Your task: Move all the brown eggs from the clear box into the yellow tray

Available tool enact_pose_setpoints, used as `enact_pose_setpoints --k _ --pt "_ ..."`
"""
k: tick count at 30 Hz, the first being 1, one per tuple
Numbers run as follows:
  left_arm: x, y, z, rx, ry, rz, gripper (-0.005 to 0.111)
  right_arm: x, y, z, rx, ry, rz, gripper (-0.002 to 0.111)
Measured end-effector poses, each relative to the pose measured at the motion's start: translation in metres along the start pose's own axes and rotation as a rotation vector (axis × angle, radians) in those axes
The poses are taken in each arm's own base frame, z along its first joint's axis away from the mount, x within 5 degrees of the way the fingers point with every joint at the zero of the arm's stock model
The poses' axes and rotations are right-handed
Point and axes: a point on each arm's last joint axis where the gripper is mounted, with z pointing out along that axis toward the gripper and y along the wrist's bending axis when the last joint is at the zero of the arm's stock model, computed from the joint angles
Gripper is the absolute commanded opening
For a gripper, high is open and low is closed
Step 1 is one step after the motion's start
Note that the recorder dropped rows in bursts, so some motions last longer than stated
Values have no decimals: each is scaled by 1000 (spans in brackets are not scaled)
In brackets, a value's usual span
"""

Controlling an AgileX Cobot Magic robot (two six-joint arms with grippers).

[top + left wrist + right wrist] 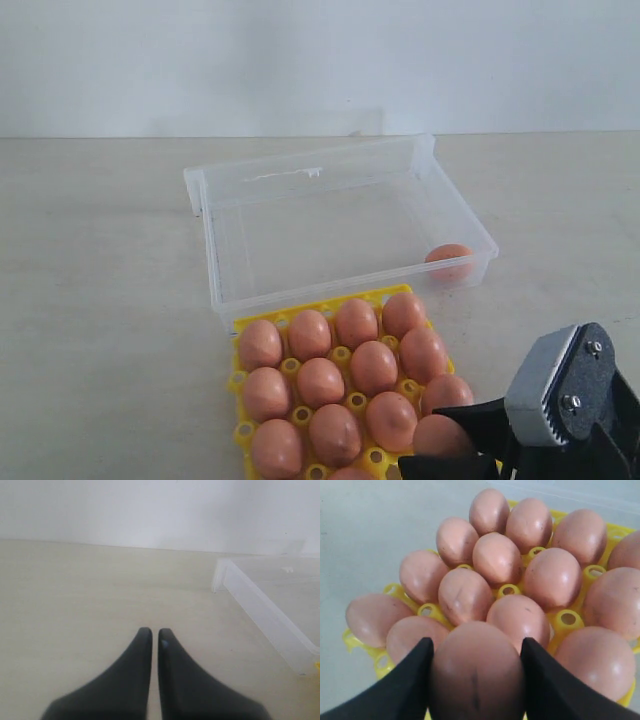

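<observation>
Egg (476,672) clamped in right jaws at yellow tray (619,531) edge | left jaws closed, table (75,590) open

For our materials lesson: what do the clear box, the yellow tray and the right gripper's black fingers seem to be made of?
Clear box: likely thin glossy plastic; the table shows through its walls.
Yellow tray: seemingly moulded plastic; even bright colour, holed pegs.
Right gripper fingers: matte black, plastic or rubber; cannot tell which.
</observation>
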Motion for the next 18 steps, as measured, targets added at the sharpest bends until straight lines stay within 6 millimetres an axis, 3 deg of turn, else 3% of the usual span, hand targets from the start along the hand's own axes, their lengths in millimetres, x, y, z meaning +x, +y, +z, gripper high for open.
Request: enact_pose_setpoints --k 9,14,18 --pt "0 0 0 0 0 0 4 -3 1 0 -17 -25 4 0" --pt "0 0 0 0 0 0 4 -4 -5 5 37 86 132 0" --pt "0 0 0 0 0 0 4 -10 -1 9 -17 122 170 0"
